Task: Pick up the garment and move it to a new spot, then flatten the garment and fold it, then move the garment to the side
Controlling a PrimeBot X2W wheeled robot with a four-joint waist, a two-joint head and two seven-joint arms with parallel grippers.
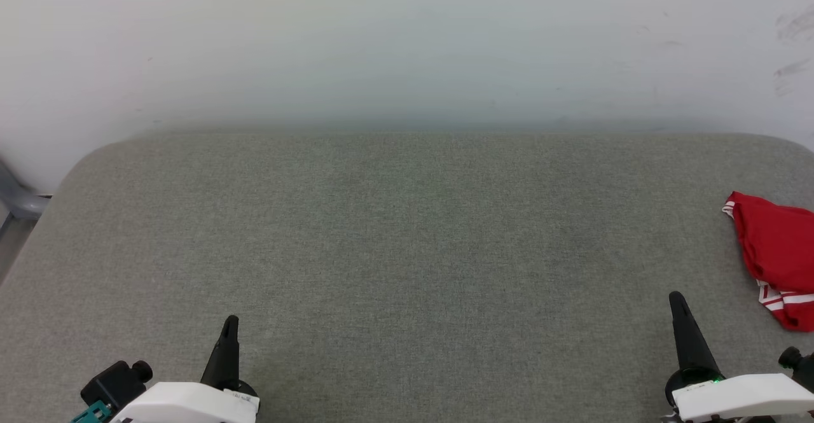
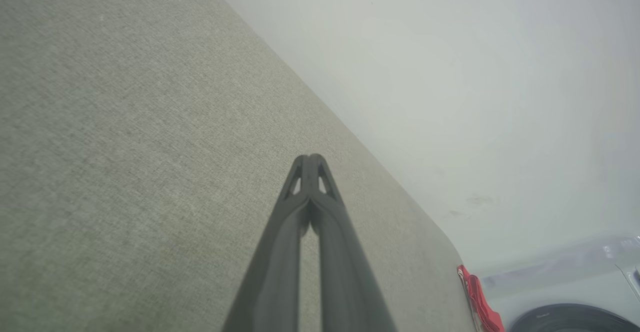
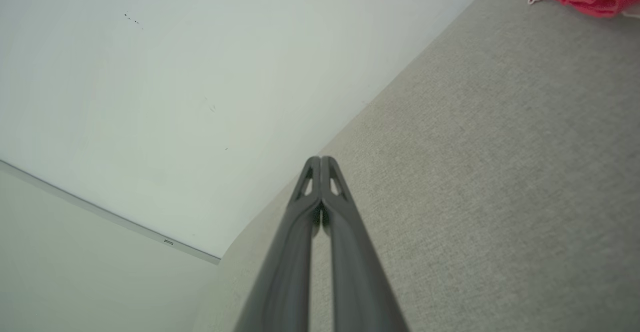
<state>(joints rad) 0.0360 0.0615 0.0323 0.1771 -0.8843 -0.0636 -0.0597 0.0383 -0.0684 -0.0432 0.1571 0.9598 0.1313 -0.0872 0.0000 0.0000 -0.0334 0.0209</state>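
The grey fabric surface carries the folded red garment at its right edge, cut off by the head view's border, with any lettering hidden. Its long axis runs near-to-far, with striped trim at both ends. The left claw and right claw are closed and empty.

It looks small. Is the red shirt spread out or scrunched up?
Neither. The garment lies folded up, its layers doubled over.

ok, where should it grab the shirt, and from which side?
Use the right gripper, moving rightward: the shirt lies folded at the right edge of the head view. Probably pinch the striped trim nearest that gripper, where the cloth edge shows. It is shut; open first.
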